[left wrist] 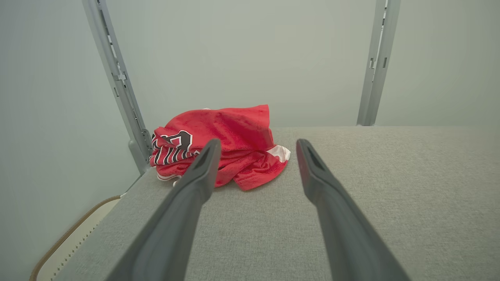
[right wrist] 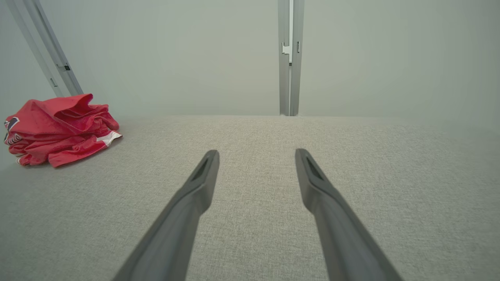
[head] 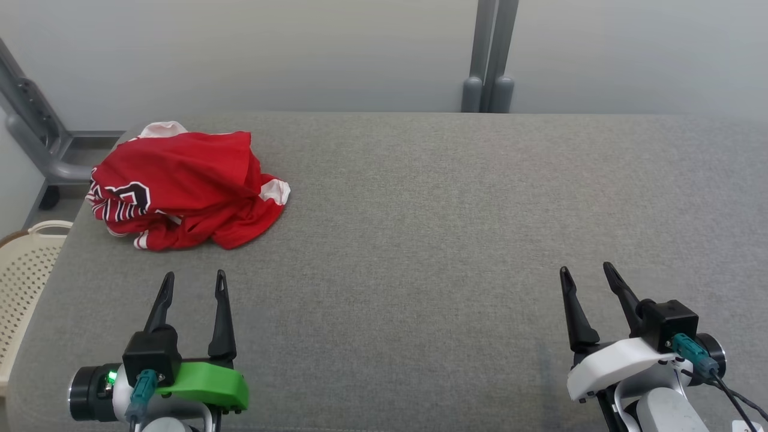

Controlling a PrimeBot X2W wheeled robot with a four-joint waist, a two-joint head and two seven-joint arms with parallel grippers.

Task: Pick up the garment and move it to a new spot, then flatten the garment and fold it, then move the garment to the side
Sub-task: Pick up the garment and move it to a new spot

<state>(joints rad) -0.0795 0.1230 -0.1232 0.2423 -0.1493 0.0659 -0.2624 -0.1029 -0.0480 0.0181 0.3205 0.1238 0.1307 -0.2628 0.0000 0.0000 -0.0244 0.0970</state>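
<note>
- Our left gripper (head: 195, 274) hangs at 7 o'clock of the head view and our right gripper (head: 585, 268) at 5 o'clock. On both, the fingers stand wide apart and hold nothing.
- The garment (head: 180, 189), red with white trim and black print, lies as a crumpled heap at 10 o'clock on the table (head: 432, 240), close to the far left corner.
- We judge that no step is done yet: the heap looks untouched, so the pick-up comes first.
- The left gripper is near the heap, and its fingers point at 12 o'clock toward it. We think this arm is the natural one to reach, and its open fingers are ready to pinch a fold.
- The right gripper is well apart from the garment, over bare cover. This free area, from the centre to 3 o'clock, seems to us a good new spot for flattening.
- The cover is grey woven fabric, flat and matte. We expect some friction, so lifting should be better than dragging.
- Behind is a pale wall (head: 300, 54) with a grey post (head: 489, 54) at 1 o'clock. A cream basket (head: 24, 270) stands beside the table at 9 o'clock.
</note>
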